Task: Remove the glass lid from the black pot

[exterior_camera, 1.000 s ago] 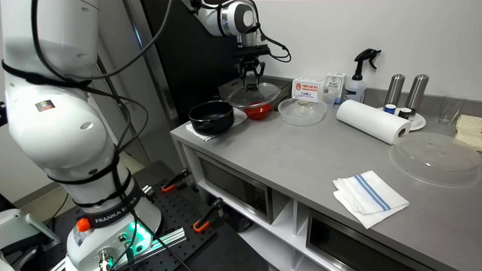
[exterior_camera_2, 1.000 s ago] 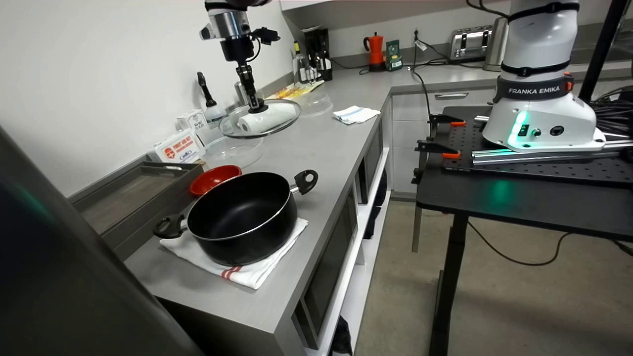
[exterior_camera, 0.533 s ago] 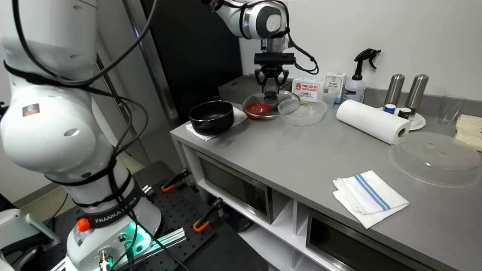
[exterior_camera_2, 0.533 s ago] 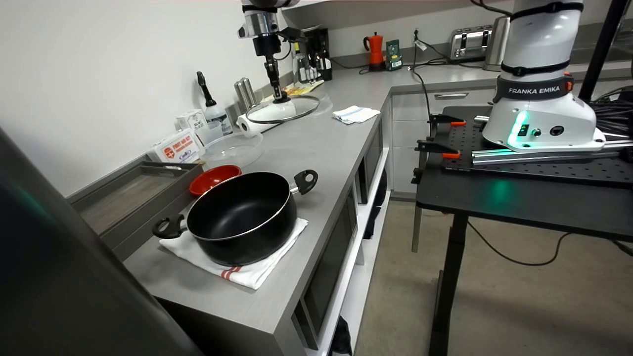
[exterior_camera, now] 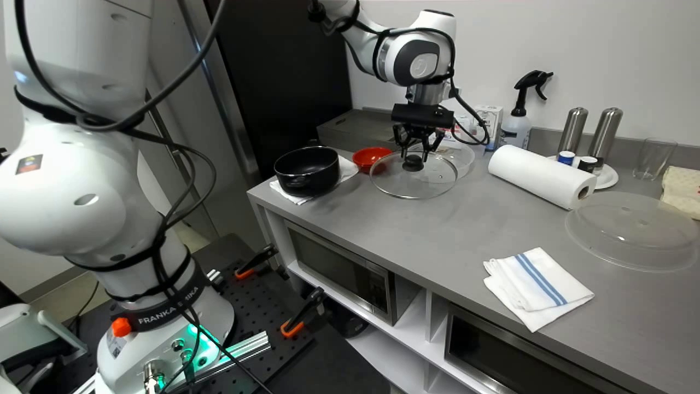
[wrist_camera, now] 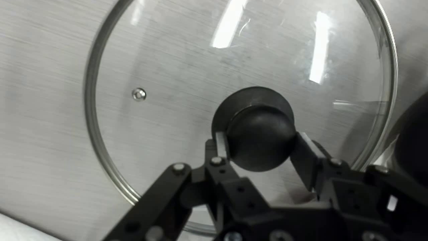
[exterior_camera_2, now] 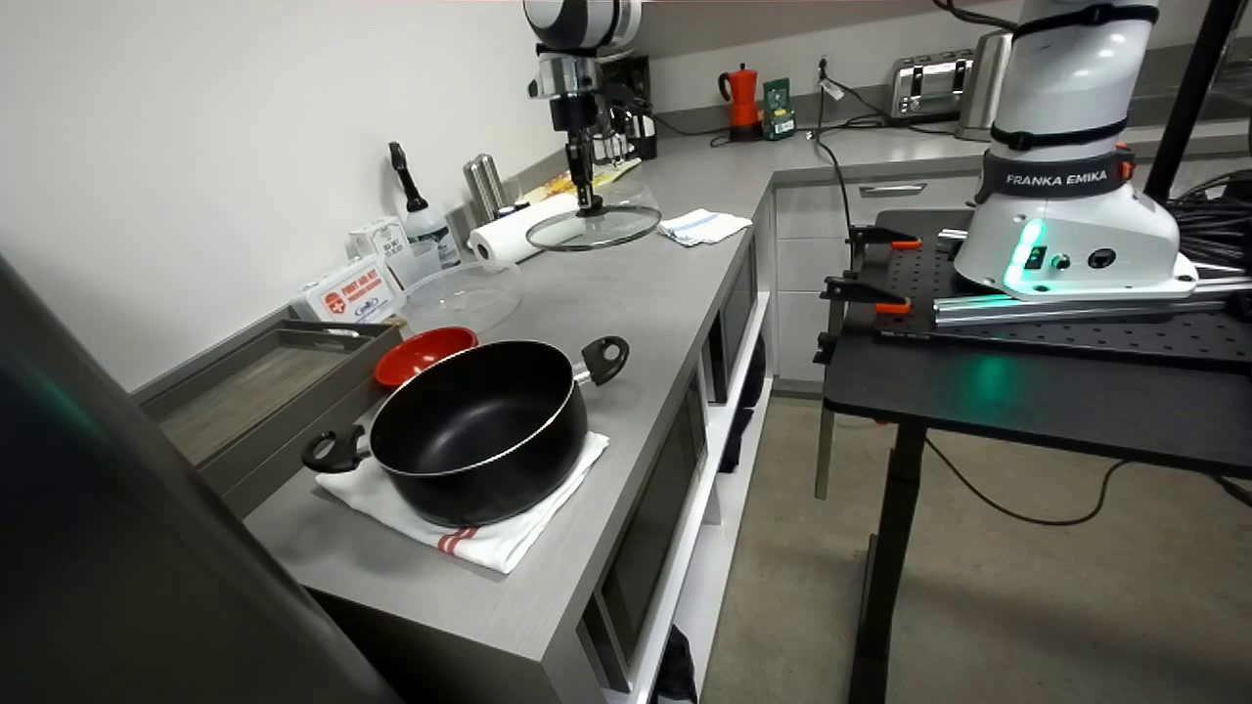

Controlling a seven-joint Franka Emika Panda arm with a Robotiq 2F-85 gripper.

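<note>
The glass lid (exterior_camera: 391, 178) is round and see-through, with a thin metal rim and a black knob. My gripper (exterior_camera: 414, 157) is shut on the lid's knob (wrist_camera: 262, 139) in the wrist view. One finger presses on each side of the knob. The lid hangs above the grey counter; it also shows in an exterior view (exterior_camera_2: 562, 235). The black pot (exterior_camera: 307, 172) stands uncovered on a folded white towel, apart from the lid. It also shows in an exterior view (exterior_camera_2: 479, 440), where its inside looks bare and two side handles show.
A red bowl (exterior_camera_2: 425, 354) sits beside the pot, with a grey wooden tray (exterior_camera_2: 264, 386) behind. A shallow clear dish (exterior_camera: 462, 158) is partly behind the lid. A paper towel roll (exterior_camera: 538, 175), striped towel (exterior_camera: 538, 287) and wide clear cover (exterior_camera: 631, 232) lie further along the counter (exterior_camera: 415, 235).
My gripper has carried the lid away from the pot along the counter, past the red bowl, and it now hangs lower. The pot has not moved.
</note>
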